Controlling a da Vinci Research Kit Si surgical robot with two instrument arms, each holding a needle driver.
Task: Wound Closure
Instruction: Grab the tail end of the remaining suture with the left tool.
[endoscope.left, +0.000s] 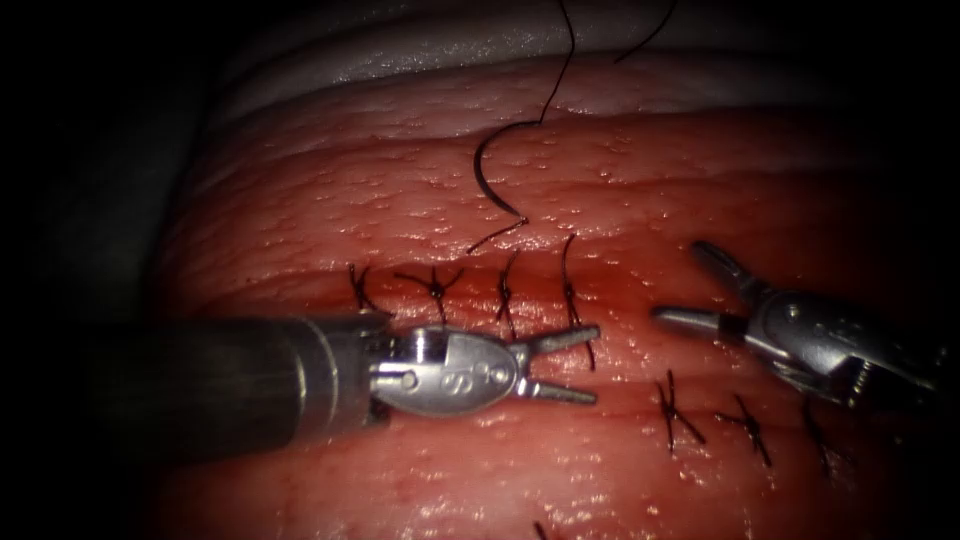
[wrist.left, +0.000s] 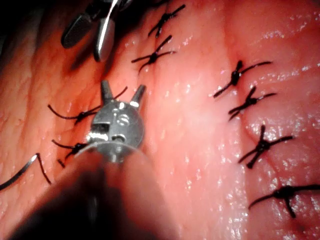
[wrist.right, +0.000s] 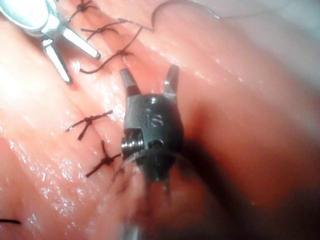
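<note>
- The left end effector (endoscope.left: 565, 365) stands with its jaws spread and holds nothing; it hovers over the stitched line, its tips close beside the rightmost knot of the upper row.
- The right end effector (endoscope.left: 700, 285) is also spread wide and empty, lying apart from the left one, toward the endoscope view's right.
- The needle (endoscope.left: 490, 185) lies free on the tissue (endoscope.left: 330, 200) above the upper row of stitches (endoscope.left: 505, 290), a dark curve that neither tool grips (whether its tip sits in the tissue I cannot tell).
- The thread (endoscope.left: 560, 70) runs from the needle's upper end up and away over the tissue's far edge.
- Judgement on handling: the needle looks thin, stiff and slippery, best taken on the body of its curve, away from tip and thread end; the thread is limp and light; the tissue looks soft, wet and yielding.
</note>
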